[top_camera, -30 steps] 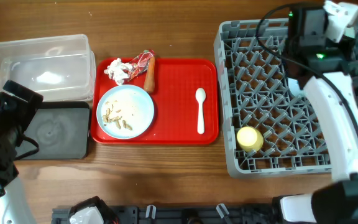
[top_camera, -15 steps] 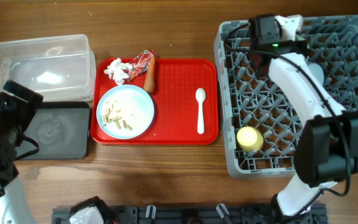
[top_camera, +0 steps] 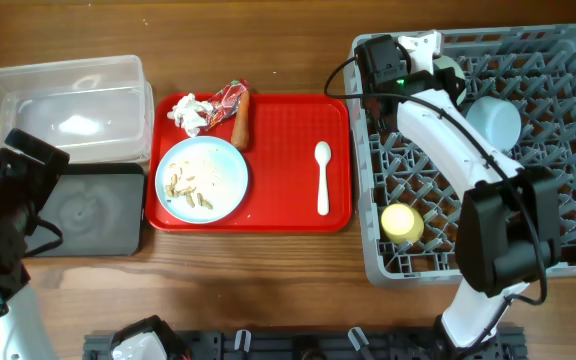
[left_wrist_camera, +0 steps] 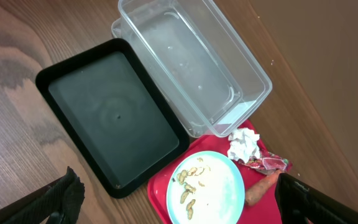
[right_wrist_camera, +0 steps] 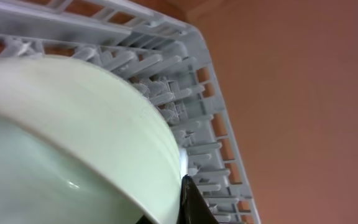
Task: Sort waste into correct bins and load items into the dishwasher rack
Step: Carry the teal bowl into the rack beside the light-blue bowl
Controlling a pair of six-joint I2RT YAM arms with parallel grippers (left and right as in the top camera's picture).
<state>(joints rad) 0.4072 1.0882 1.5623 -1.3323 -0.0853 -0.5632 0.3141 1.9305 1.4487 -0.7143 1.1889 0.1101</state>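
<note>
My right gripper is at the far left corner of the grey dishwasher rack. It is shut on the rim of a pale mint-blue bowl, with one black finger against the bowl's edge. A second bowl and the yellow cup lie in the rack. On the red tray are the plate with beige scraps, the white tissue, the red wrapper, the sausage piece and the white spoon. My left gripper is open and empty, high above the black tray's left edge.
The clear tub stands at the far left with the black tray in front of it; both hold nothing. The left arm stands over the black tray's left edge. The right arm's links cross the rack's middle.
My right arm has swung left along the rack's far side, from the right corner to the left corner. The second bowl now shows uncovered in the rack. The left arm has not moved.
</note>
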